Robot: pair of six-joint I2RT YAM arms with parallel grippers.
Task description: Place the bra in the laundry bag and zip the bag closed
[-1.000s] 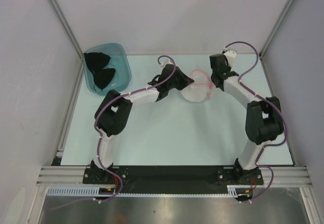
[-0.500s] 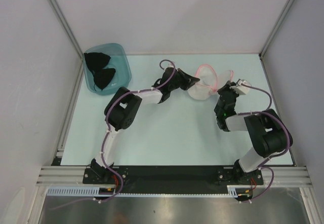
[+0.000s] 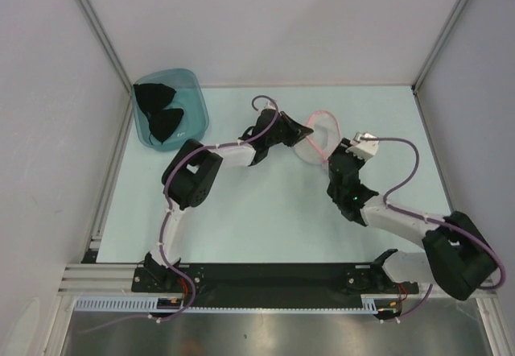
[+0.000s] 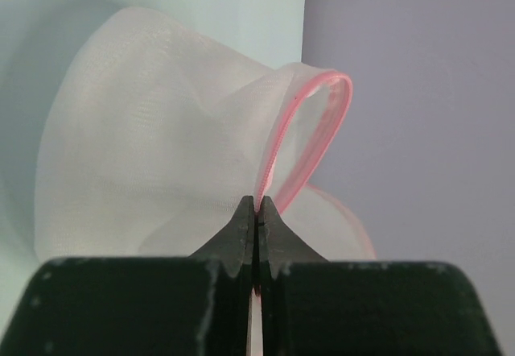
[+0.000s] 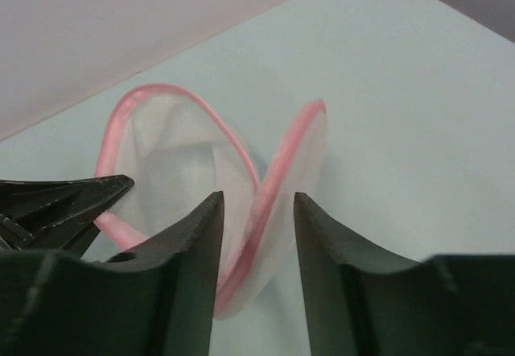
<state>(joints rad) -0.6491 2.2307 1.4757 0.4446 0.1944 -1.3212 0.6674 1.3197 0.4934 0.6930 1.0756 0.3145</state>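
Note:
The white mesh laundry bag [image 3: 319, 137] with pink zipper trim lies open at the back middle of the table; it also shows in the left wrist view [image 4: 161, 146] and in the right wrist view [image 5: 185, 163]. My left gripper [image 3: 304, 136] is shut on the bag's pink trim [image 4: 278, 142] and holds one half up. My right gripper [image 3: 338, 156] is open, its jaws either side of the other half's pink edge [image 5: 278, 179]. The black bra [image 3: 158, 112] lies in the teal tub [image 3: 191, 90] at the back left, far from both grippers.
The enclosure's walls and metal posts close in the table at the back and sides. The table's back edge runs just behind the bag. The left gripper's fingertips [image 5: 96, 195] show at the left of the right wrist view.
My right arm has swung from behind the bag round to its near right side, now a little higher with the jaws around the bag's edge. My left gripper stays shut on the trim.

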